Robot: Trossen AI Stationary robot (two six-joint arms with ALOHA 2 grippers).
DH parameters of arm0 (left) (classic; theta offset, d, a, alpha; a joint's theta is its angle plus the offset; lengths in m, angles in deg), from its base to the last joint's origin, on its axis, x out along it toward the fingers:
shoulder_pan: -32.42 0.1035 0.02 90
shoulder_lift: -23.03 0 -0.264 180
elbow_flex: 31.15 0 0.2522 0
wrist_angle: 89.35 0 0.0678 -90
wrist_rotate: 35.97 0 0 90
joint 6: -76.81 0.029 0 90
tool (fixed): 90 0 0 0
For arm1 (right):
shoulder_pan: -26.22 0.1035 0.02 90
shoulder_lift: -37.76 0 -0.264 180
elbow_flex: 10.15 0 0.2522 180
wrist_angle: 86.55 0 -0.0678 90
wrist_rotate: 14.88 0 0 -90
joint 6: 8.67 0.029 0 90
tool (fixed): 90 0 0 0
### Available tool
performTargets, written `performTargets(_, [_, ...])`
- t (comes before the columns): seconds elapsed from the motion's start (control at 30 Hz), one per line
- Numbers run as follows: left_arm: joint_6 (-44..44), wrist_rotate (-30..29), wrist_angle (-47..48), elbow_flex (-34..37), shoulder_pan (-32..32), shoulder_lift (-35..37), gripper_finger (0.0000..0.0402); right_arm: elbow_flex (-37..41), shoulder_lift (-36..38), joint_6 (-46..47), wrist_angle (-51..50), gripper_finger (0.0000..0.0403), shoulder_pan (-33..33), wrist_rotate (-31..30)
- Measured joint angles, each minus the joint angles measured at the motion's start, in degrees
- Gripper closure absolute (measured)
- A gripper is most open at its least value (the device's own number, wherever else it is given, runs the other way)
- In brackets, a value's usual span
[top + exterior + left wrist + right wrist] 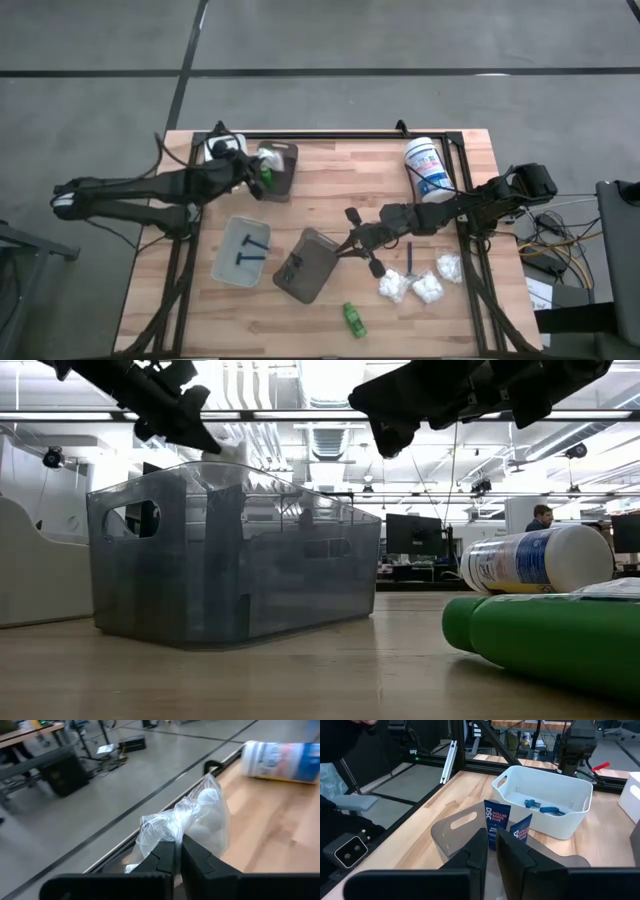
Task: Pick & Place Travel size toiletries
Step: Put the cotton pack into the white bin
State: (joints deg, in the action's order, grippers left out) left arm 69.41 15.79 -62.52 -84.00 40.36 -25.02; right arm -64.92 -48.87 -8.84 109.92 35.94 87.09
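The left gripper [177, 852] is hovering over the brown tray [284, 170] at the table's far left, its fingers pinched tight on a clear plastic packet of white lumps [192, 822]. The right gripper [491, 847] is reaching over the grey tray [308, 264] at mid-table, shut on nothing, with a dark blue stick [496, 821] labelled "Dollar Shave Club" lying in the tray beyond its fingertips and a second blue stick [520, 835] showing just beside it. The white tray [555, 805], left of the grey one, is holding two more blue sticks [248, 250]. Three white packets [421, 286] are lying on the table [330, 190] near the right arm, with another dark stick [410, 260] among them. A green bottle [354, 319] is lying near the front edge. The big white tub with a blue label [427, 168] is lying on its side at the far right.
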Motion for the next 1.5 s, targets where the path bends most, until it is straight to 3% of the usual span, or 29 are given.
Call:
performTargets(0.6, [-1.8, 10.2, 9.0, 0.0, 21.4, 0.6, 0.0385, 0.0, 0.0, 0.0, 0.0, 0.0324, 0.0, 0.0])
performTargets(1.0, [-1.9, 11.7, 14.6, 0.0, 32.3, 0.6, 0.0385, 0.0, 0.0, 0.0, 0.0, 0.0293, 0.0, 0.0])
performTargets(1.5, [-1.2, 13.4, 15.1, 0.0, 35.9, 0.6, 0.0385, 0.0, 0.0, 0.0, 0.0, 0.0264, 0.0, 0.0])
